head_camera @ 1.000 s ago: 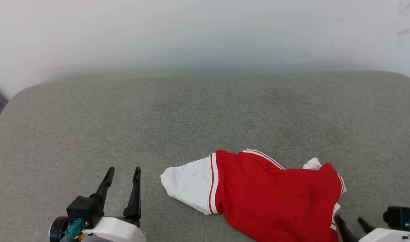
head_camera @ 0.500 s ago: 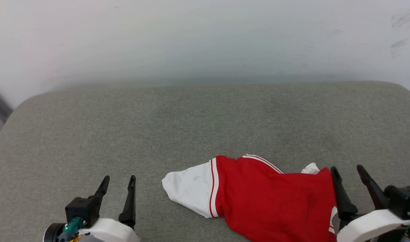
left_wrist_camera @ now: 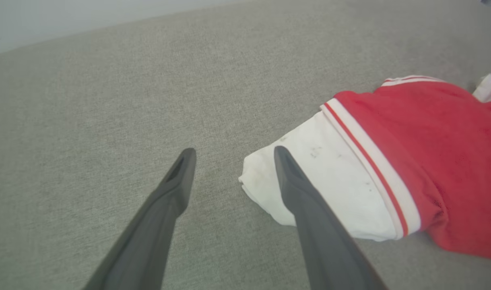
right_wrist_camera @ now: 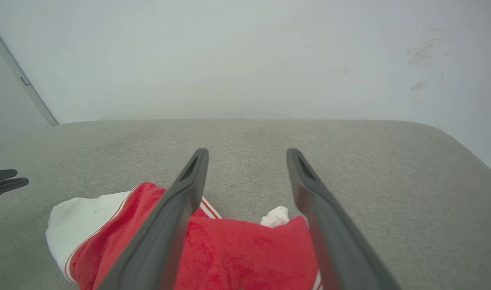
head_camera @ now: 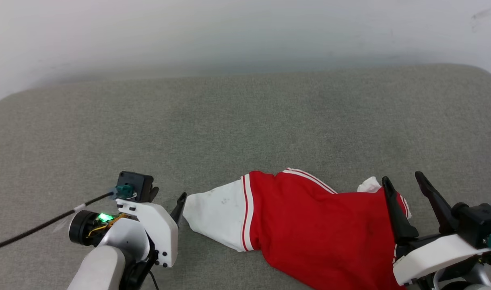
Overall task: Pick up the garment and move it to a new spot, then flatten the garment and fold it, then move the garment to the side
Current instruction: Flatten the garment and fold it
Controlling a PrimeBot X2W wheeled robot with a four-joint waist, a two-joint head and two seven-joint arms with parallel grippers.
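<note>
Indoor room: grey cushion (head_camera: 245,121), white wall (head_camera: 245,32)

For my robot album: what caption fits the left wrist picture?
Open left gripper by white sleeve of red shirt on grey cushion.

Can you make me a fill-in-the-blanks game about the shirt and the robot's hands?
The shirt is mostly ____.
Its sleeve beside the left hand is ____.
The right hand is wide ____, holding nothing.
The shirt lies on a ____ cushion.
Missing words: red, white, open, grey.
</note>
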